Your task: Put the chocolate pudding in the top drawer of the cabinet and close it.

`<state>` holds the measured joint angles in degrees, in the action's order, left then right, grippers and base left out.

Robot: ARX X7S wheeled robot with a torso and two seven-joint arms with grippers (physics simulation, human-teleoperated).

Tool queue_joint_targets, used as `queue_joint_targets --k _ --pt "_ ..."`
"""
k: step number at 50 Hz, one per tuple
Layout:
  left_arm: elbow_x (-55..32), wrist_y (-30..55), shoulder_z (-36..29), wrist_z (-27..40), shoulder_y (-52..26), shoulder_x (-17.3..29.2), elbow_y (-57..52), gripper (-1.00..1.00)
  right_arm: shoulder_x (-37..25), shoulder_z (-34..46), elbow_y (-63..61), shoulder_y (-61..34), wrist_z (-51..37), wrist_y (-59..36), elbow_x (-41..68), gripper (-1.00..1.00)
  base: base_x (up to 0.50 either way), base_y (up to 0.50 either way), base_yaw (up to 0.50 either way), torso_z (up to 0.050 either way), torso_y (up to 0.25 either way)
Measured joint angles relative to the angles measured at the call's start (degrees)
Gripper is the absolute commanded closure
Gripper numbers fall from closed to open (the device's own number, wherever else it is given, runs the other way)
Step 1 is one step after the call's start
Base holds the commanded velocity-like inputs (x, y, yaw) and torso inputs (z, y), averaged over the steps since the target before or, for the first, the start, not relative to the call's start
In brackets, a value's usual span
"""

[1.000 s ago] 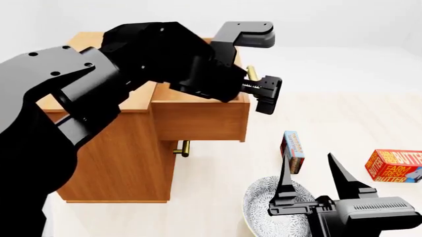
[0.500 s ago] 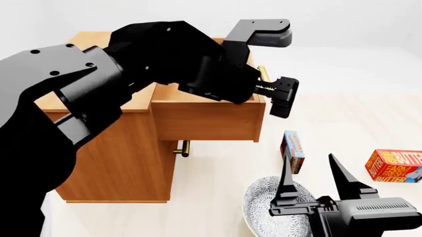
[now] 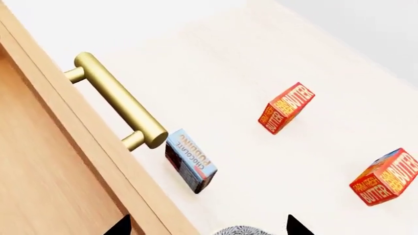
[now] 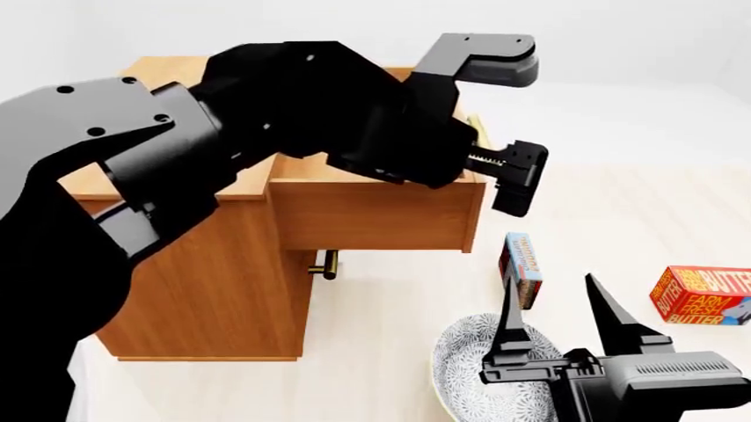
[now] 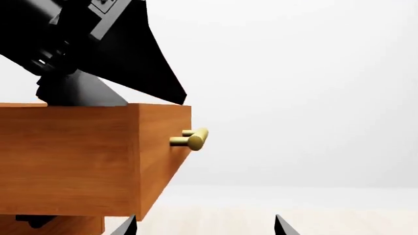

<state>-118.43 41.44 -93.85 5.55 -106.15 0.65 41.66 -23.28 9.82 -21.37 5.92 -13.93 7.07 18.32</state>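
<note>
The top drawer [image 4: 375,211], a honey-coloured wooden box with a horizontal brass bar handle [image 3: 117,100], now stands further out of the boxy honey-brown cabinet [image 4: 200,281] than a second ago, its front panel having travelled toward the open floor. The black left gripper [image 4: 505,176] sits at the drawer's front edge by that handle; its jaws are spread. The opening looks easily wide enough to take the carton, so the pull seems close to done.

The chocolate pudding [image 4: 521,268], a slim red-and-blue carton, stands upright on the pale floor just beyond the drawer front and just beside the patterned grey plate [image 4: 463,352]. The right gripper [image 4: 561,330] hangs over the plate with jaws spread and empty, near the carton. Two red-orange butter boxes [image 3: 285,108] lie well apart, leaving clear floor around the pudding.
</note>
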Motion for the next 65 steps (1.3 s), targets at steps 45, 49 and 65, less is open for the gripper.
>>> queue_joint_targets --k 45,49,65 --pt "12.6 -4.3 2.5 2.9 -7.2 -0.6 6.5 -1.00 -0.6 0.6 -0.8 0.0 -0.8 -0.4 -0.3 -1.00 0.00 0.00 0.00 0.000 0.000" --pt "14.8 -7.0 2.8 4.2 -7.6 0.9 5.0 -1.00 -0.6 0.8 -1.0 -0.1 -1.0 -0.6 -0.5 -1.00 0.00 0.00 0.00 0.000 0.000" --pt "21.9 -19.0 4.7 16.5 -4.9 14.0 -16.2 -1.00 -0.8 1.0 -1.3 -0.5 -1.6 -1.1 -1.0 -1.00 0.00 0.00 0.00 0.000 0.000"
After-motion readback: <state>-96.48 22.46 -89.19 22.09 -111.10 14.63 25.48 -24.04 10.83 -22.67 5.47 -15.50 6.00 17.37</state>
